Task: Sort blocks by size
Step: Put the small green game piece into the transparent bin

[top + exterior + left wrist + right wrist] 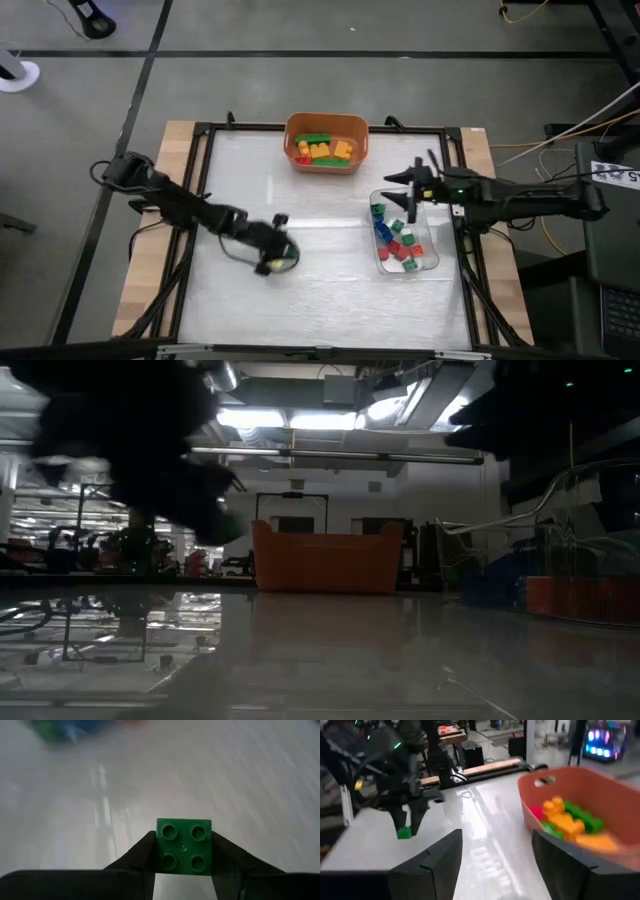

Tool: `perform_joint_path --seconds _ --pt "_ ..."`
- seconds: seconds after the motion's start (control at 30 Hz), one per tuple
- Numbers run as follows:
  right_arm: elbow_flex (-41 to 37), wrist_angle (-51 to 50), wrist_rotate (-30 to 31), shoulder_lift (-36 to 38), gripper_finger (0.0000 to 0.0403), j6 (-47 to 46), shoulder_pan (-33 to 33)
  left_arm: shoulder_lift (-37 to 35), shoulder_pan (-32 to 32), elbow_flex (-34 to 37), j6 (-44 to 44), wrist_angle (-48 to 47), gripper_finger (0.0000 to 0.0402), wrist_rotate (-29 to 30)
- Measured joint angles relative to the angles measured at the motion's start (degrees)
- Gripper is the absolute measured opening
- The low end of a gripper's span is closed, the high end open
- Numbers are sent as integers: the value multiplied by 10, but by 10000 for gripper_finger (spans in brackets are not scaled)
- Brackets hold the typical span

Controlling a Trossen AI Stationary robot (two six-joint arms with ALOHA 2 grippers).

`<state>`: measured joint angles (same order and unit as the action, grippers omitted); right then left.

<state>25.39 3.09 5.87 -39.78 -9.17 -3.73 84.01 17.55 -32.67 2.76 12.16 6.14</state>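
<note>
My left gripper [275, 252] is over the table's near left part, shut on a green four-stud brick [183, 851]. The brick also shows in the right wrist view [404, 832], under the left arm. My right gripper [495, 865] is open and empty; in the high view [405, 188] it is over the far end of the clear tray [432, 262]. The tray holds several small red, green and blue cubes [398, 242]. The orange bin [326, 128] at the far middle holds larger yellow, green and red bricks [570, 822]. My left gripper pinches the green brick by two opposite side walls [159, 851] between its two fingers [145, 855], the studded top facing the wrist camera. The fingers come from above, slanting down. The brick hangs at the fingertips, tilted and clear of the table.
A black frame [200, 180] rims the white table top, with wood boards outside it. The bin [325, 558] and the tray [575, 595] stand on the far and right parts. Bare table top [330, 220] lies between the two grippers.
</note>
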Motion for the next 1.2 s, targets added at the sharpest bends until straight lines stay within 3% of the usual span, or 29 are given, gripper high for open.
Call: perform_joint_path --seconds 0.3,0.6,0.87,1.2 --pt "0 245 -67 -202 239 186 0 0 -155 0 -141 148 132 -147" --pt "7 449 -131 -357 239 277 0 -1 -223 0 -253 212 137 -215" --pt "108 433 -219 -455 239 284 0 -1 -229 -1 -315 241 139 -243" --pt "256 209 -271 -512 239 345 0 -2 -228 -1 -351 243 140 -279"
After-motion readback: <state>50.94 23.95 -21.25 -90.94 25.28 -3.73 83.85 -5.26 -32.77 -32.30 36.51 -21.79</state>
